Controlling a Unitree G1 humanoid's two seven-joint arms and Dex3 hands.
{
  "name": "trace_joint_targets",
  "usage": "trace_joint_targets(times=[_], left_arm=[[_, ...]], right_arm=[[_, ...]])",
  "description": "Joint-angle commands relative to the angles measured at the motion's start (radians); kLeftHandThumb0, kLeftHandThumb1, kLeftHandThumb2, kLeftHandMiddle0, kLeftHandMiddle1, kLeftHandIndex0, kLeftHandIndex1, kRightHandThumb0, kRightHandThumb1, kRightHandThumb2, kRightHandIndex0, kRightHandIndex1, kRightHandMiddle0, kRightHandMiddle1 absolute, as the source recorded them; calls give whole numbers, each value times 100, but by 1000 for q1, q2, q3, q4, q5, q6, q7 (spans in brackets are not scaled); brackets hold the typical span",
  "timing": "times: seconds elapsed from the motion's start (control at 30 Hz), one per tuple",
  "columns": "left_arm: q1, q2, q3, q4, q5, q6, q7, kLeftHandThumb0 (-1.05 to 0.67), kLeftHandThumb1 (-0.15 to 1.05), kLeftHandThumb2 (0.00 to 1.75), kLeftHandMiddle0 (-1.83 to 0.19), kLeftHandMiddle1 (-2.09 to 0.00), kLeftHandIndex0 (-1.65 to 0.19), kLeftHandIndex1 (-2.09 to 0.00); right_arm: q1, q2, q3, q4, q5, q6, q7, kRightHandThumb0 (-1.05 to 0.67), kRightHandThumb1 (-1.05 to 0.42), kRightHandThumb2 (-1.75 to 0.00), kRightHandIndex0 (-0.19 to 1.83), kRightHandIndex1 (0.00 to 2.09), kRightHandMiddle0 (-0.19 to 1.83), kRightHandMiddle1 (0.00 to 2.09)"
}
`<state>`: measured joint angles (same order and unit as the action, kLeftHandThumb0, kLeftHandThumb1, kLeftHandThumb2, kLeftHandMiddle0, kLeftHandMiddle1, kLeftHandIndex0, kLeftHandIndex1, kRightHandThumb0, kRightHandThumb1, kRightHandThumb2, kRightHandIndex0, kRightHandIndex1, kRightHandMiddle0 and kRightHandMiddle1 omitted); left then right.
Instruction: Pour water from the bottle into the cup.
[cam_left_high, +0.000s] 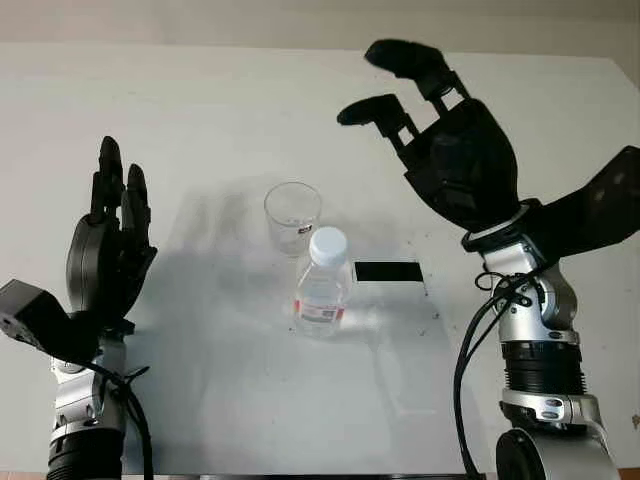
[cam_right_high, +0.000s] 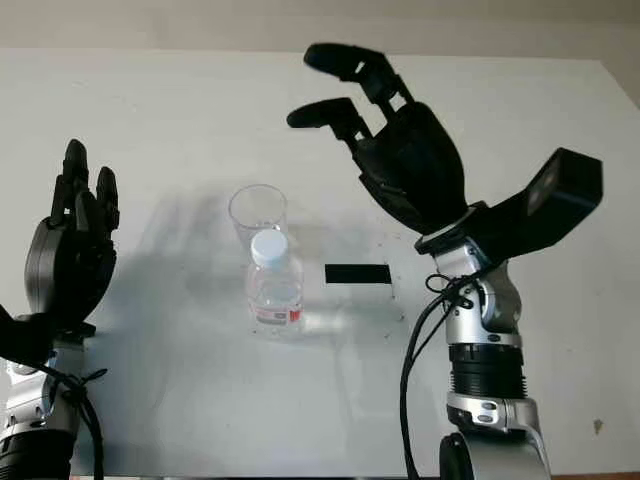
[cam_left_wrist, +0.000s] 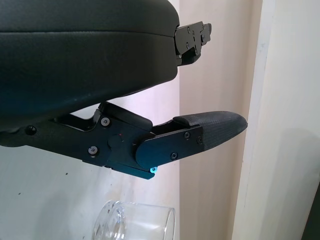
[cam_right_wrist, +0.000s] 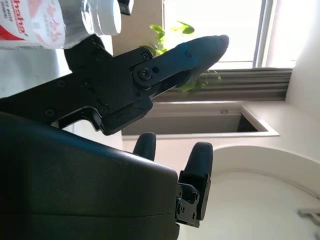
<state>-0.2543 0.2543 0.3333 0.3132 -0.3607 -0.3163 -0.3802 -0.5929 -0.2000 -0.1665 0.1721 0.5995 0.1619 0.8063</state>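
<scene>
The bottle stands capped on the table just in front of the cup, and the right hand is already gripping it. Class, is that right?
Not quite. The bottle stands capped in front of the cup, but the right hand is open, raised beside it, as the left eye view shows.

one bottle (cam_left_high: 322, 288), one cup (cam_left_high: 292, 216), two hands, one black tape strip (cam_left_high: 387, 271)
</scene>
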Motion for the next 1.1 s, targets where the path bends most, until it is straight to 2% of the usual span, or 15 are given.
trace_joint_targets(times=[0.0,0.47,0.7,0.93,1.07], left_arm=[[-9,0,3,11,-7,-14,-6,-69,105,64,19,0,19,0],[-14,2,2,14,6,-21,3,-70,105,66,19,0,19,0],[-19,-1,0,18,0,-23,-1,-70,105,65,19,0,19,0],[-17,-3,-2,16,4,-21,9,-70,105,65,19,0,19,0],[-15,-3,-3,18,6,-25,9,-70,105,66,19,0,19,0]], right_arm=[[-29,-22,7,16,0,10,25,-77,-90,-5,-19,165,-19,142],[-118,-70,135,223,-151,-34,255,-92,-89,-5,-19,159,-19,144],[-114,-81,173,216,-162,67,301,-93,-85,-4,-19,158,-19,144],[-124,-116,225,228,-191,79,402,-94,-86,-6,-17,161,-19,147],[-134,-132,251,251,-204,91,470,-94,-86,-5,-13,155,-19,147]])
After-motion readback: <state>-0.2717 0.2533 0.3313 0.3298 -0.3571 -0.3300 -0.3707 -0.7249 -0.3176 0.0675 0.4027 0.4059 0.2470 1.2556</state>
